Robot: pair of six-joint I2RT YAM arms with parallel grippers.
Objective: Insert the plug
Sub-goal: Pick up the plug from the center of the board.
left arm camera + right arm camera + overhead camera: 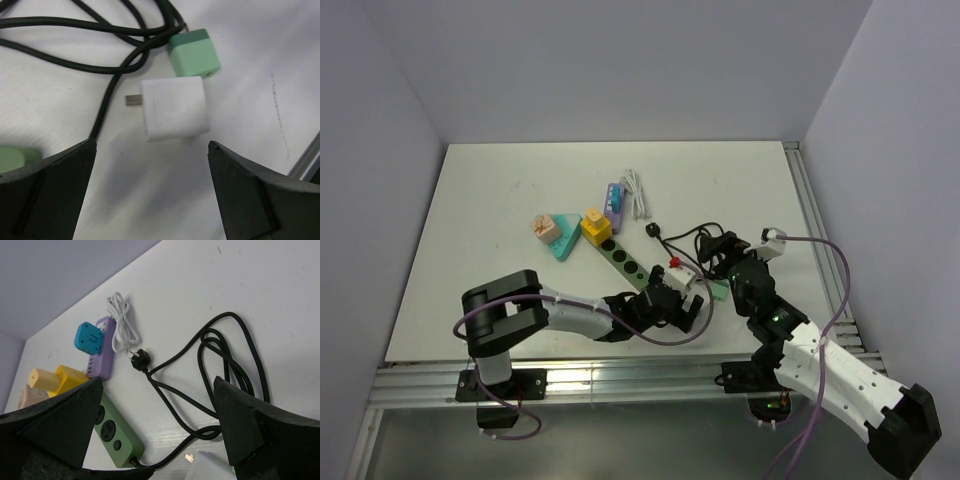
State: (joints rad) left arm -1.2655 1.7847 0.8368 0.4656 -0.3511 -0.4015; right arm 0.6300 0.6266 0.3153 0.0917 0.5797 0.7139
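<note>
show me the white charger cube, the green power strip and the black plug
white charger cube (175,107), left wrist view, centre of its top face
green power strip (114,431), right wrist view, top face by the sockets
black plug (137,360), right wrist view, the plug's body

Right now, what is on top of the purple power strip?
A blue cube adapter sits on the purple power strip. The part under the cube is covered, so its plug can't be seen.

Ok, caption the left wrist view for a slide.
Open left end effector over white charger, green adapter and black cable beyond.
</note>
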